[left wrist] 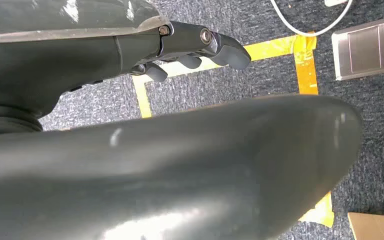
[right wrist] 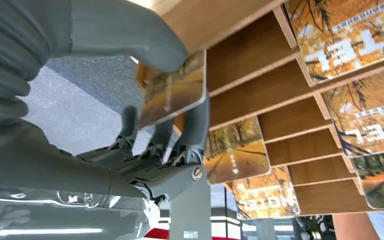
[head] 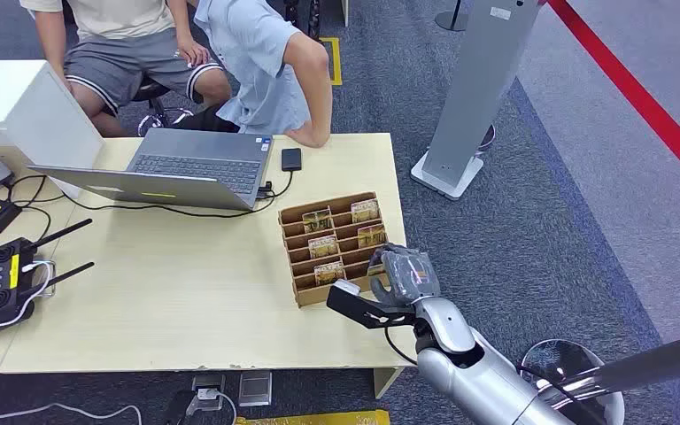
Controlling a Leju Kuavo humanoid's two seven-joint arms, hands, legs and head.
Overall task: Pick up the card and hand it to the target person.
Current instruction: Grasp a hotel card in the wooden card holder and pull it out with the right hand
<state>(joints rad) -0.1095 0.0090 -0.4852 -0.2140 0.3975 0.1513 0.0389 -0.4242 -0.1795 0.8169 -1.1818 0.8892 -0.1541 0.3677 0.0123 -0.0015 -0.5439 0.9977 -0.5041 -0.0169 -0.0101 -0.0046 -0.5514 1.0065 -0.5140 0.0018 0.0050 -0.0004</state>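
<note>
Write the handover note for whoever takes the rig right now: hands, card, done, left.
Right hand: pinches a card between thumb and fingers, right at the near right corner of the rack.
Left hand: hangs low over the carpet, fingers open, holds nothing.
Rack: on the table, near its right edge; more cards sit in its slots.
People: two sit at the far side of the table, by the laptop.
Done: card gripped.
Left: lift it clear of the rack and hand it over. The pictures do not show which person is the target.
</note>
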